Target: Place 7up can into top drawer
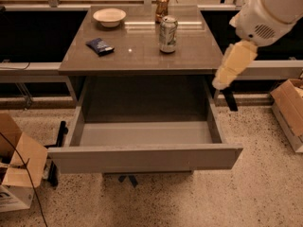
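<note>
- The 7up can point(168, 34) stands upright on the desk point(142, 58), in the upper middle of the frame, towards the front of the top.
- A brown-orange can point(162, 6) stands just behind it, nearer the back edge.
- A pale bowl point(109, 17) sits at the upper left of the desk, and a dark blue packet point(100, 46) lies flat in front of it.
- The top drawer point(142, 157) is pulled wide open below the desk, across the middle of the frame, and its grey floor is bare.
- The pincer point(222, 79) hangs at the right of the frame, just off the desk's right front corner, tip pointing down and to the left; nothing is seen in it, and I cannot tell whether it is released or clenched.
- The pincer is well apart from the 7up can.
- A cardboard box point(16, 169) sits on the speckled floor at the lower left, and another box point(289, 112) sits at the right edge.
</note>
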Controlling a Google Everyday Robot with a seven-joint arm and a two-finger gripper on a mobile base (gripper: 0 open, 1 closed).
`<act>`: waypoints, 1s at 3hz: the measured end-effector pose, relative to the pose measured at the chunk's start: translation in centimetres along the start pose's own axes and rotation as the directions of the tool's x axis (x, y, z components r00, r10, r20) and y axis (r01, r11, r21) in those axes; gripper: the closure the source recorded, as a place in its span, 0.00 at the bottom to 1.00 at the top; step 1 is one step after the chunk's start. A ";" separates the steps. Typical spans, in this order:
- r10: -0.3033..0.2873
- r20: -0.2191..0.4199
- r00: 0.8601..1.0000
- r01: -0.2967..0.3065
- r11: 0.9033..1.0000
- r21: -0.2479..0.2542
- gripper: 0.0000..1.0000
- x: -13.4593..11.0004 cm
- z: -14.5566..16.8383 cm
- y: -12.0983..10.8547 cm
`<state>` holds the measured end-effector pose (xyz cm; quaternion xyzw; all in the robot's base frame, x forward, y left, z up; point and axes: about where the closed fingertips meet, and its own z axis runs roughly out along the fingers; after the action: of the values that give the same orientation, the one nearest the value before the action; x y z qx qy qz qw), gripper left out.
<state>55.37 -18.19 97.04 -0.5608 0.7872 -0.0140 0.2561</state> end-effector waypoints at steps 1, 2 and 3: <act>0.087 0.113 0.990 -0.095 0.993 0.068 0.00 -2.5 4.9 -4.7; 0.167 0.246 0.955 -0.205 0.969 0.136 0.00 -4.4 9.2 -10.9; 0.249 0.394 0.885 -0.324 0.936 0.137 0.00 -7.1 14.4 -17.3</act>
<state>78.29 -14.44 92.66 -0.4016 0.7936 0.0516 0.4542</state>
